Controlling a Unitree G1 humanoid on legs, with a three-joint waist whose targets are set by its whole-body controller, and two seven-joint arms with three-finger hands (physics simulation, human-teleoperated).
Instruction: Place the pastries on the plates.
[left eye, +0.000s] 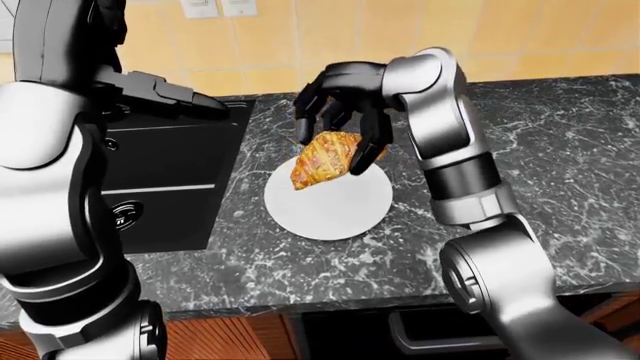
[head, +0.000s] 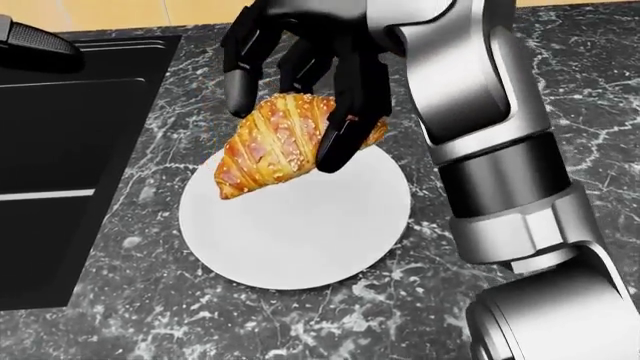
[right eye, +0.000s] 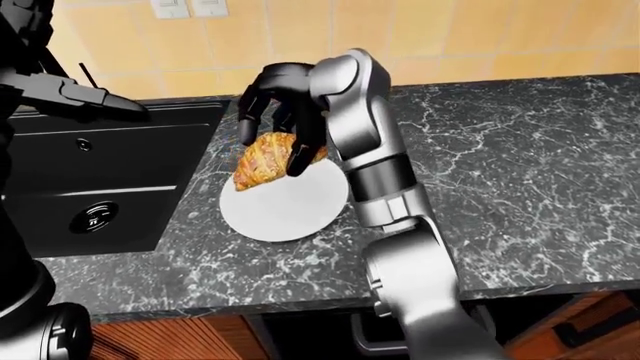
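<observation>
A golden croissant (head: 272, 142) is held in my right hand (head: 300, 112), whose black fingers (head: 345, 127) close round its right end. It hangs tilted just above the upper left part of a round white plate (head: 300, 232) on the dark marble counter (head: 600, 97). The plate bears nothing else. My left arm (left eye: 50, 150) fills the left of the left-eye view. Its hand (left eye: 165, 94) reaches over the sink, fingers stretched flat and holding nothing. Only this one plate and one pastry show.
A black sink (left eye: 165, 180) with a round drain (right eye: 92, 217) lies left of the plate. A tan tiled wall (left eye: 330, 34) with switch plates (left eye: 218, 7) runs along the top. Wooden cabinet fronts (left eye: 230, 337) show below the counter's edge.
</observation>
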